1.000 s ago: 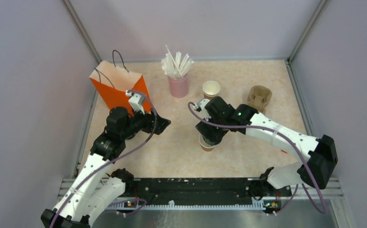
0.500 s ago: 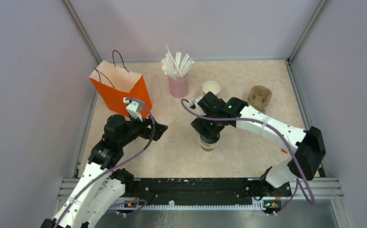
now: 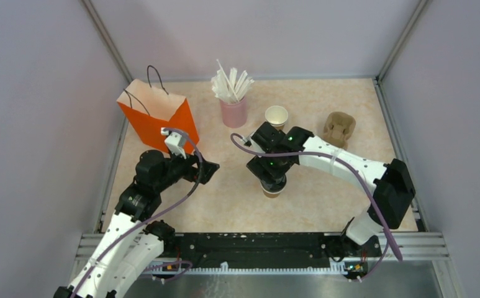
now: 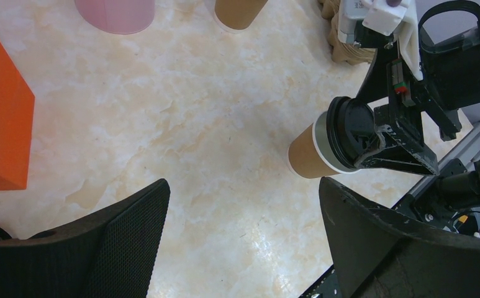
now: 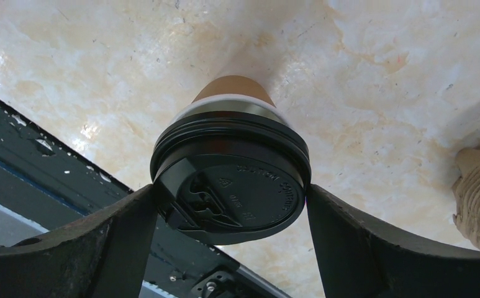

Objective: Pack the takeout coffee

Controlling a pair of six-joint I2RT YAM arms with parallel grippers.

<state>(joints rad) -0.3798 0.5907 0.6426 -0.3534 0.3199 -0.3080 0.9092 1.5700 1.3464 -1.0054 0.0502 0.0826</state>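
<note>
A: Right gripper (image 5: pixel 231 194)?
B: Closed on the black lid (image 5: pixel 225 167) of a brown cup (image 5: pixel 234 88); cup is stood on the table (image 3: pixel 324 205), centre.
A: Left gripper (image 4: pixel 243 189)?
B: Held wide, nothing gripped, near the orange bag (image 3: pixel 153 121).

The left gripper (image 4: pixel 243 186) stands wide, with bare table (image 4: pixel 163 124) ahead of it through to the lidded cup (image 4: pixel 315 149). That cup is taken: the right gripper (image 5: pixel 231 189) clamps its lid (image 5: pixel 237 167) from both sides. The bag (image 3: pixel 156 118) closes the left flank. The straw cup (image 3: pixel 233 112), open cup (image 3: pixel 276 115) and carrier (image 3: pixel 339 127) line the far side, gaps between; the right arm (image 3: pixel 343 167) bars the near approach to the last two.
</note>
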